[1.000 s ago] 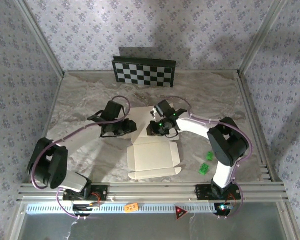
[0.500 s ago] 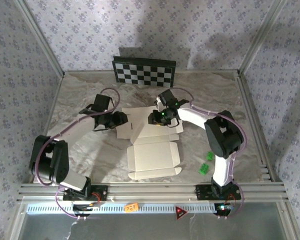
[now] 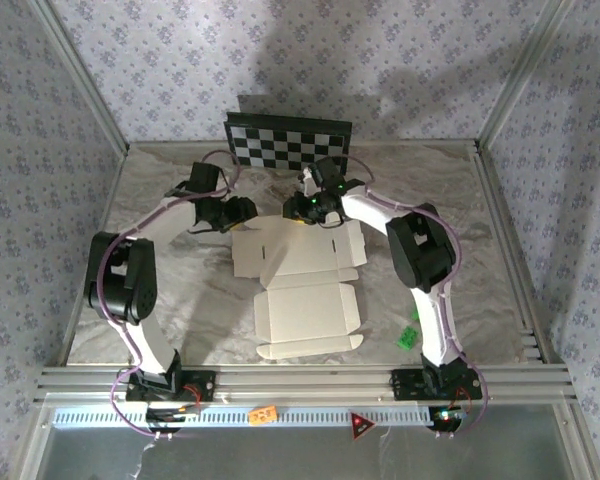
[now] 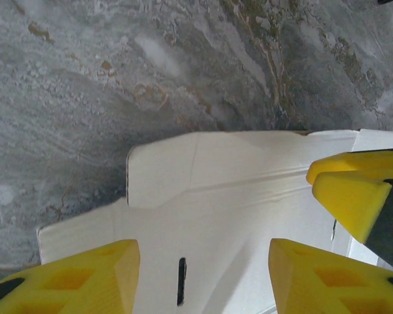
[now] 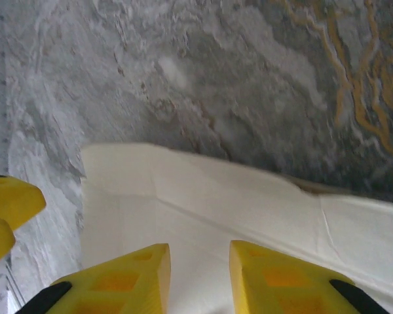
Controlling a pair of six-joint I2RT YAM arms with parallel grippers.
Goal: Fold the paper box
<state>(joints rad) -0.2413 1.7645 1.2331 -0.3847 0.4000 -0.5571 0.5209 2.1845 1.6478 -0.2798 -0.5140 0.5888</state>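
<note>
Top external: paper box [image 3: 305,290] unfolded, cream face up.

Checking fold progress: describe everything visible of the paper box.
The thin cream-white cardboard cut-out paper box lies unfolded, nearly flat, on the marbled grey tabletop, cream face up. Creased panels, side flaps and a small slot show. The left pincer and right pincer hang over its far edge, yellow fingers apart; contact cannot be told.
</note>
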